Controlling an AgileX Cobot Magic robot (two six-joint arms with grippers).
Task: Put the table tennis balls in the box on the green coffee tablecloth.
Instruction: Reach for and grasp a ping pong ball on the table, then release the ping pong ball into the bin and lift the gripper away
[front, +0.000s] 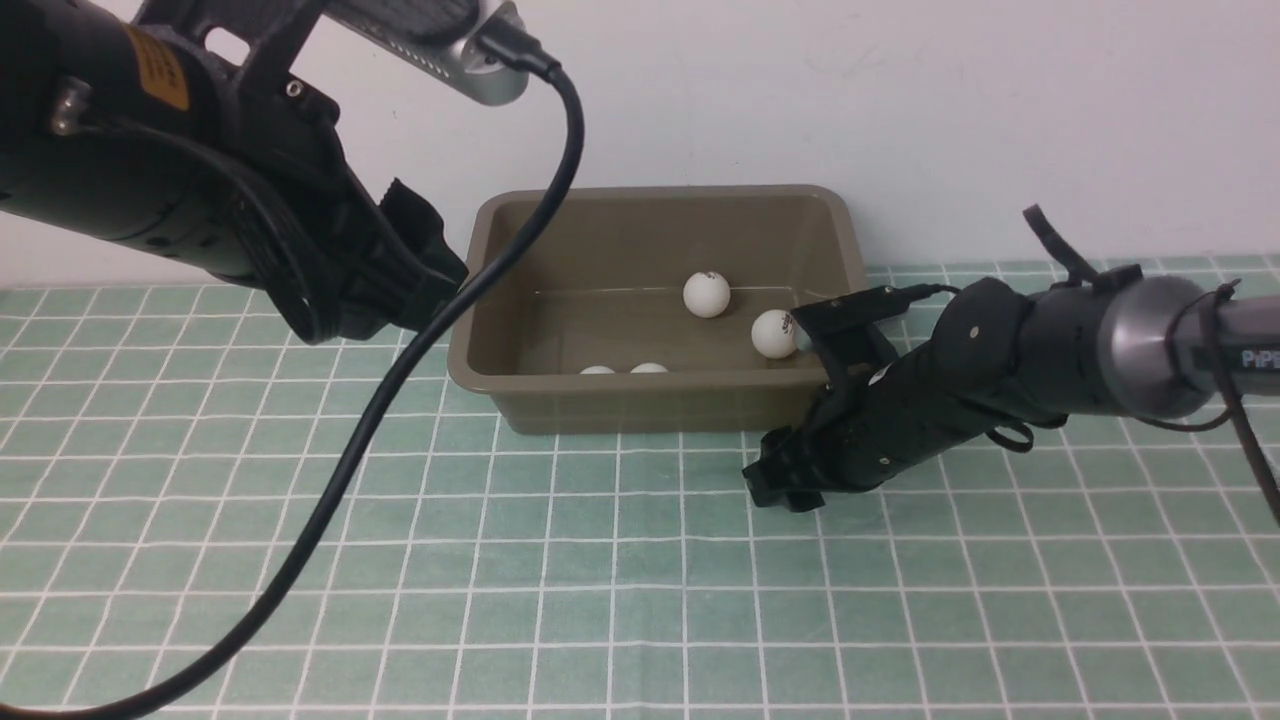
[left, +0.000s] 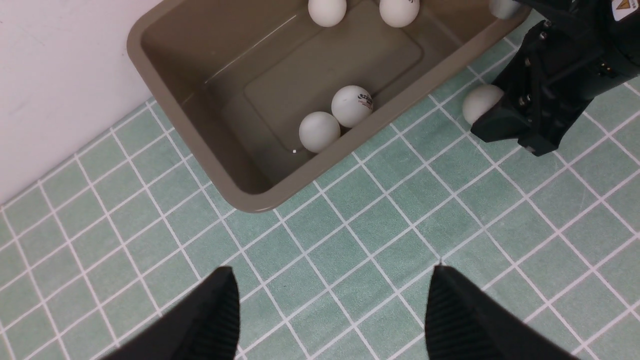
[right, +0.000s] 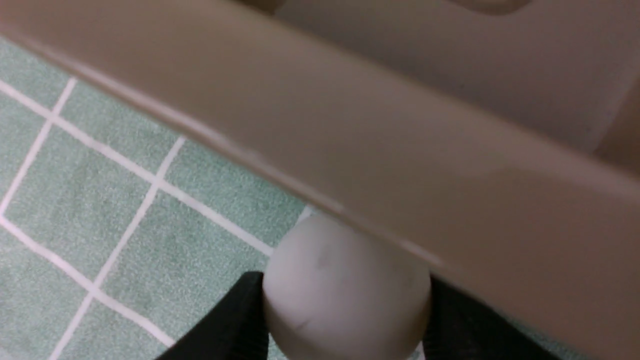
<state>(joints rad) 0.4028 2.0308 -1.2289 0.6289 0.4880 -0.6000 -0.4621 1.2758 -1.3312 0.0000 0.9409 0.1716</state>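
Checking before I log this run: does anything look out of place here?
One ball is outside the box, down at the cloth close to its near wall, pinched in the right gripper. The other four sit inside. Nothing looks spilled or damaged.

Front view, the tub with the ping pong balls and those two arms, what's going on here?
The right gripper is closed on the one table tennis ball outside the box, low on the green tablecloth right beside the box's near wall. Four other balls already lie inside the box. The left gripper hovers open above the cloth, holding nothing.
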